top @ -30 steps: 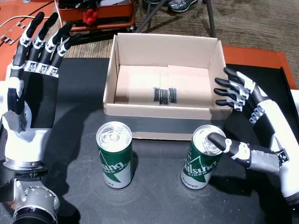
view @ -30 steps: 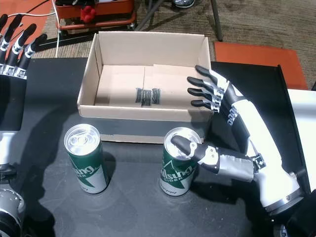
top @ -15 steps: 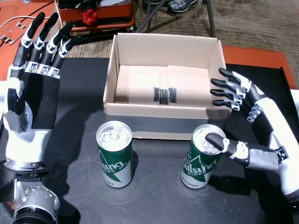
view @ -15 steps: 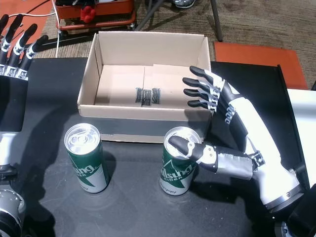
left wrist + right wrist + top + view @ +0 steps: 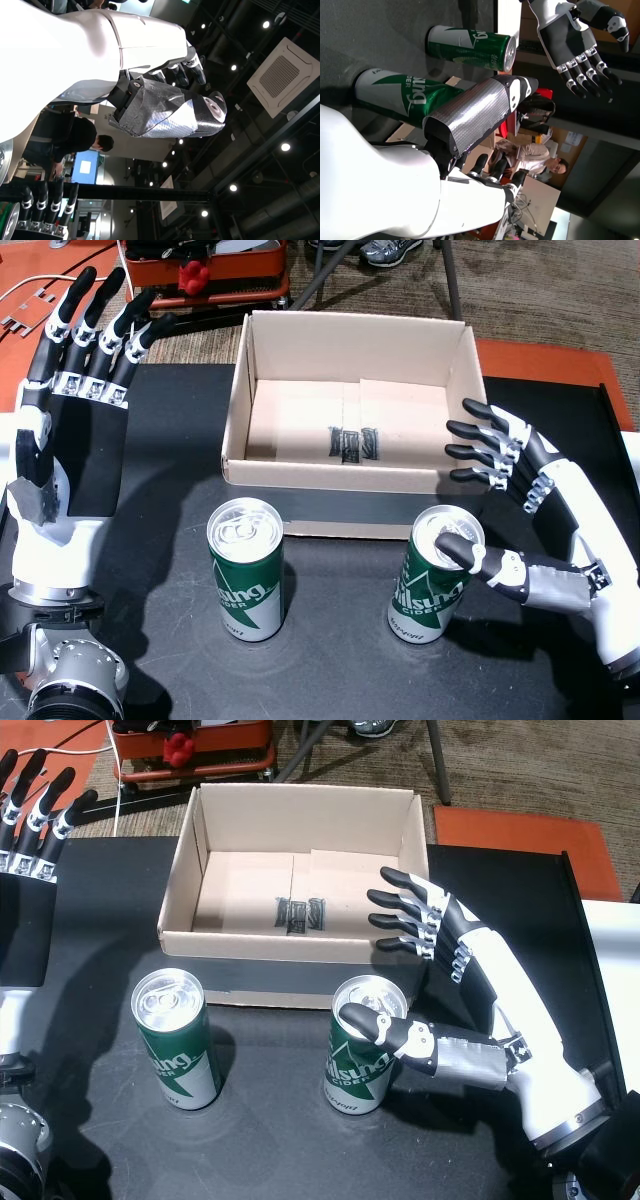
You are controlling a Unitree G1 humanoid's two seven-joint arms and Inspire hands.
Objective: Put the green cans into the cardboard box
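The right hand (image 5: 530,530) is spread wide around the right green can (image 5: 432,578), holding nothing as yet; its thumb (image 5: 465,552) lies across the can's top rim in both head views, while the four fingers (image 5: 475,450) reach out level near the front right corner of the cardboard box (image 5: 350,340), apart from the can's side; the right wrist view shows the taped thumb close against the can's wall, though whether it presses I cannot tell; the can stands upright on the black table (image 5: 330,660), just in front of the box's front wall; the left green can (image 5: 245,570) stands upright beside it, well apart from either hand; the box is open-topped and has no can in it; the left hand (image 5: 75,390) is raised, palm flat and fingers apart, over the table's left side, holding nothing; the step in hand looks to be the grasp of the first can, so the task is barely begun; the next move, I judge, calls for the fingers to curl round the can's far side against the thumb before any lift, since a thumb alone on the rim could tip it
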